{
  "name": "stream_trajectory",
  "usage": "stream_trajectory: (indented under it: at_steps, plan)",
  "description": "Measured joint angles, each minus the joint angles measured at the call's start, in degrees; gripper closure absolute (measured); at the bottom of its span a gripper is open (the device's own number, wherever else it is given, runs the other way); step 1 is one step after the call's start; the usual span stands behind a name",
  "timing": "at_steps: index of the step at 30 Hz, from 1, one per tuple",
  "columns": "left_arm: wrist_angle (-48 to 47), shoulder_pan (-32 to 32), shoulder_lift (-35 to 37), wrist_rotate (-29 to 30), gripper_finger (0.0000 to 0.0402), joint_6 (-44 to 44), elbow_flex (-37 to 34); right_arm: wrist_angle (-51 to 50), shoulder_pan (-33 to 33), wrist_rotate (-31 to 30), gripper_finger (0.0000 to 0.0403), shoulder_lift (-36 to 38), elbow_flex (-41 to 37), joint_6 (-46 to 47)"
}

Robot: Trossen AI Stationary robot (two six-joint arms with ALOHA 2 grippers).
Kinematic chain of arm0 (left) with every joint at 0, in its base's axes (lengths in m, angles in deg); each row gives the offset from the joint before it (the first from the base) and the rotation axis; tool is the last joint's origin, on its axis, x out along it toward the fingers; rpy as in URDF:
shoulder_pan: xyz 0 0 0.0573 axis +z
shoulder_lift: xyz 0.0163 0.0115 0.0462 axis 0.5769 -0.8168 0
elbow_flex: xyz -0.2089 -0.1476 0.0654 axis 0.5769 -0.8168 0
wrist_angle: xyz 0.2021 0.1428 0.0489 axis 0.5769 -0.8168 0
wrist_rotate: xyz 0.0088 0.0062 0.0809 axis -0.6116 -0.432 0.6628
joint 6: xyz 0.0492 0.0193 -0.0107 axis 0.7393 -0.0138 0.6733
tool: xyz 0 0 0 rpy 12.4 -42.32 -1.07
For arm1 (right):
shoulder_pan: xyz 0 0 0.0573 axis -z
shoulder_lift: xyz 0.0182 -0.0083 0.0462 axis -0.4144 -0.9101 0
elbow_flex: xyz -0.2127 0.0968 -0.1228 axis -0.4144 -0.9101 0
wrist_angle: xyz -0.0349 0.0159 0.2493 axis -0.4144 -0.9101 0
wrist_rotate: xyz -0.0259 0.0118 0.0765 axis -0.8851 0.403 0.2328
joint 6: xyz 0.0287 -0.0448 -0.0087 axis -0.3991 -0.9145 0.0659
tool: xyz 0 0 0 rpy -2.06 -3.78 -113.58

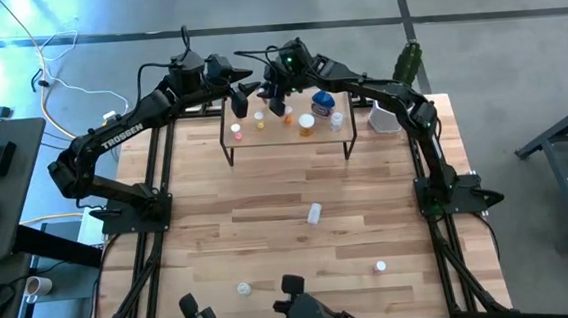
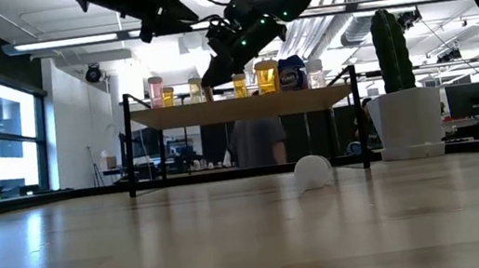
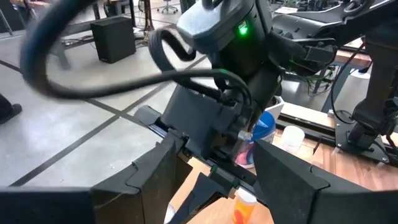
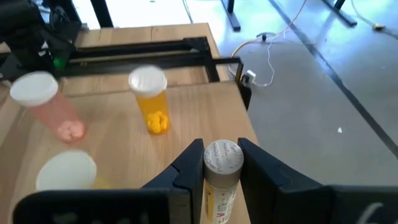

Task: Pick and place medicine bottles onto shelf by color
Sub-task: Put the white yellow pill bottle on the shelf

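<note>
Right jaws: clenched on a small silver-capped bottle, held over the shelf near its left end.
Left jaws: released, holding nothing, hovering just beside the right wrist above the shelf.
Shelf: carries an orange bottle, a pink bottle and the blue bottle.
Bench: a white bottle lies mid-bench, two more near the front edge.

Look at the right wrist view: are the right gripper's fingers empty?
No, the right gripper is shut on a silver-capped bottle held between its fingers.
</note>
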Motion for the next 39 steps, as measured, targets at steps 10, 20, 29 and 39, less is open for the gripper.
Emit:
stream_trajectory:
  at_steps: [10, 20, 29, 39]
  plan:
    - [0.0, 0.0, 0.0, 0.0, 0.0197, 0.0, 0.0, -2.4, 0.0, -0.9, 0.0331, 0.0, 0.0, -1.3]
    - [0.0, 0.0, 0.0, 0.0, 0.0197, 0.0, 0.0, -3.1, 0.0, -0.9, 0.0331, 0.0, 0.0, -2.6]
    - [0.0, 0.0, 0.0, 0.1, 0.0197, 0.0, 0.0, -3.4, 0.0, -0.9, 0.0331, 0.0, 0.1, -2.2]
    - [0.0, 0.0, 0.0, 0.1, 0.0197, 0.0, 0.0, -4.0, 0.0, -0.9, 0.0315, 0.0, 0.1, -2.3]
